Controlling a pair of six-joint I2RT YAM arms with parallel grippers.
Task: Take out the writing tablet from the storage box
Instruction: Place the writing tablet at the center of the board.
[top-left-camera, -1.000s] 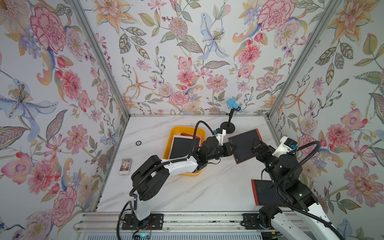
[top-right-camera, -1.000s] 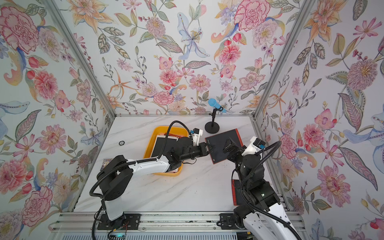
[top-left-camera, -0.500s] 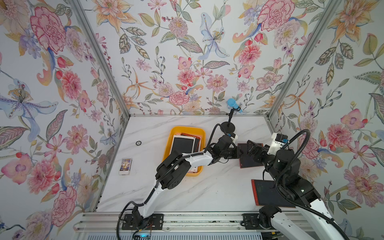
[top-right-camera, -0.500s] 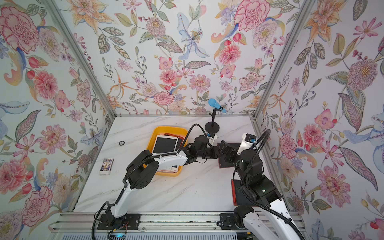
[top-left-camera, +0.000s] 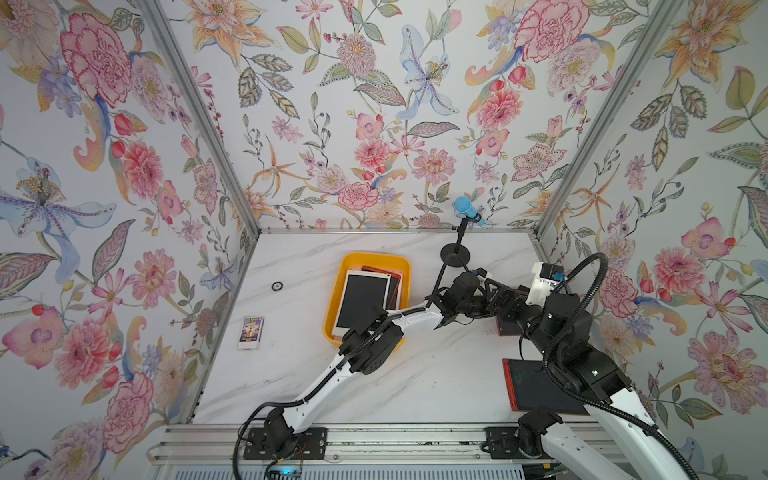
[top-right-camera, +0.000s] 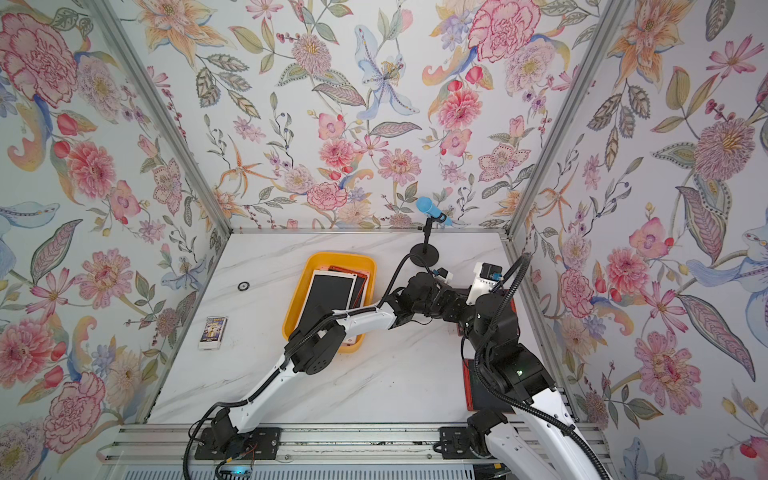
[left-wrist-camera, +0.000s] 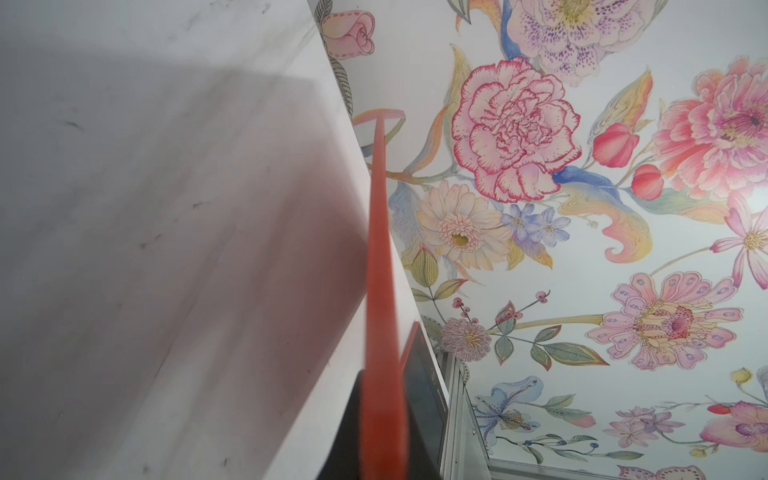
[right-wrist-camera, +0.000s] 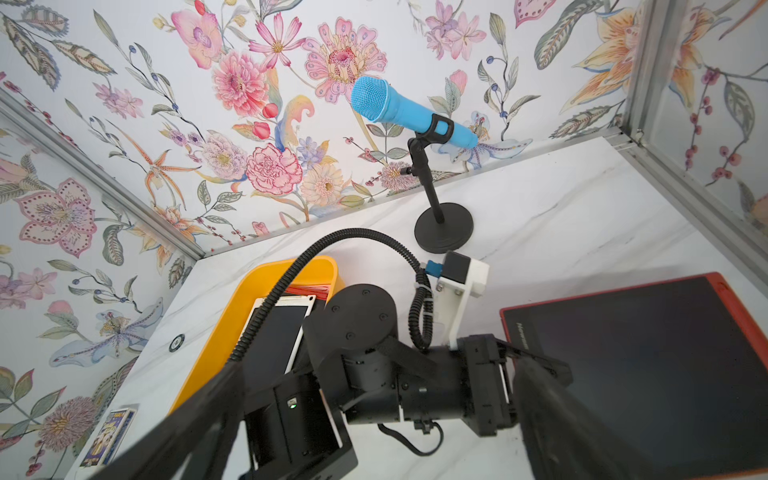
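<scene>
1. The red-framed, dark-screened writing tablet (right-wrist-camera: 648, 374) is out of the box, over the right side of the white marble-patterned table (top-left-camera: 415, 386). Whether it rests on the surface cannot be told.
2. The left gripper (right-wrist-camera: 544, 360) is clenched on the tablet's short edge. In the left wrist view the tablet shows edge-on between the jaws.
3. The right gripper (top-left-camera: 500, 297) is just beside it, spread wide and holding nothing. Its dark fingers (right-wrist-camera: 552, 424) stand on either side of the left arm's wrist.
4. The shallow yellow-orange plastic storage box (top-left-camera: 374, 258) sits mid-table, left of both grippers. It holds a white-framed tablet (top-left-camera: 361, 301) lying on top of red-framed tablets (top-left-camera: 380, 270).
5. A second red-framed tablet (top-left-camera: 532, 386) lies flat at the front right, partly under the right arm.
6. A blue microphone (top-left-camera: 467, 208) on a black round-based stand is at the back edge, behind the grippers.
7. A small black ring (top-left-camera: 277, 286) and a printed card pack (top-left-camera: 250, 332) lie by the left wall, well apart from the box.
</scene>
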